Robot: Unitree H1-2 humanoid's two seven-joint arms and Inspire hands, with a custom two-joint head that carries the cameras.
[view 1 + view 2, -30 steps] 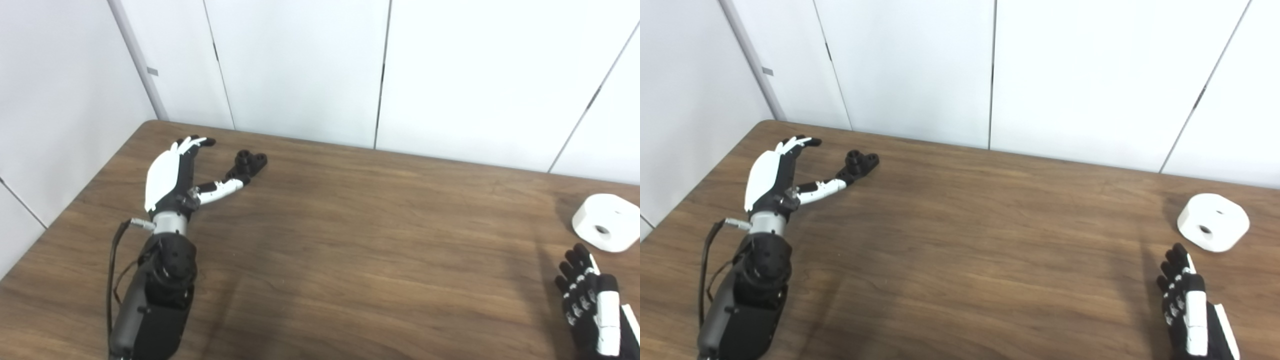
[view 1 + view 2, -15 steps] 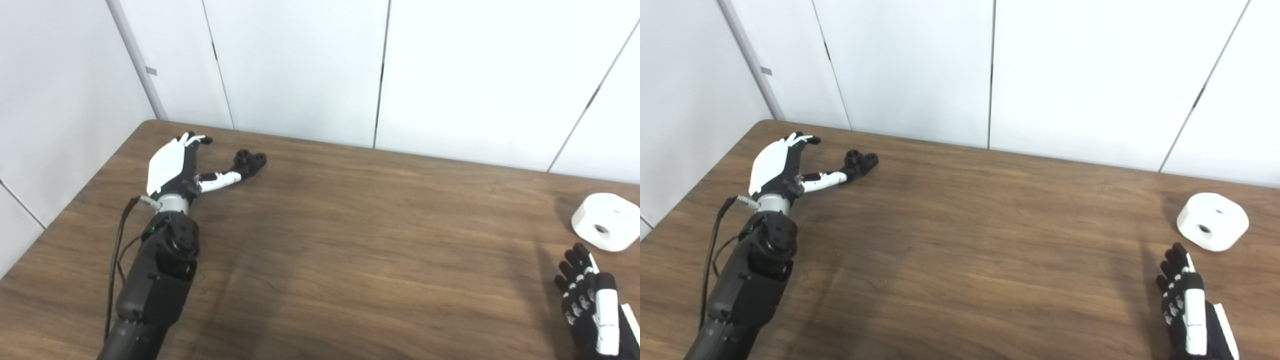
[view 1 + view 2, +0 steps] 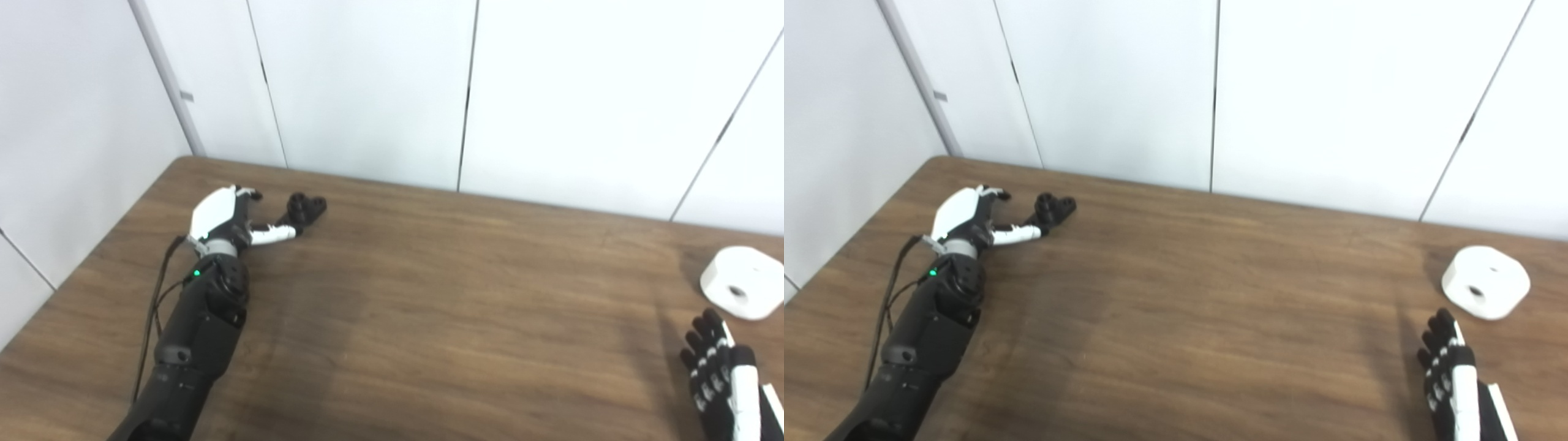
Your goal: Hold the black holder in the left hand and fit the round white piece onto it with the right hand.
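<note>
A small black holder [image 3: 304, 208] lies on the brown table near its far left corner. My left hand [image 3: 229, 215] lies stretched out just left of it, open, with its thumb reaching toward the holder's near side; I cannot tell if it touches. The round white piece [image 3: 742, 291], with a hole in its side, rests at the table's right edge. My right hand [image 3: 1454, 383] hovers low at the bottom right, a short way in front of the white piece, fingers extended and apart, holding nothing.
The wooden table [image 3: 441, 306] ends at white wall panels [image 3: 367, 86] along its far edge and left side. The left forearm [image 3: 190, 343] lies across the table's left part.
My left arm has reached farther forward, carrying the hand toward the holder. The camera has tilted a little, shifting the whole picture downward. The right hand and white piece have kept their places.
</note>
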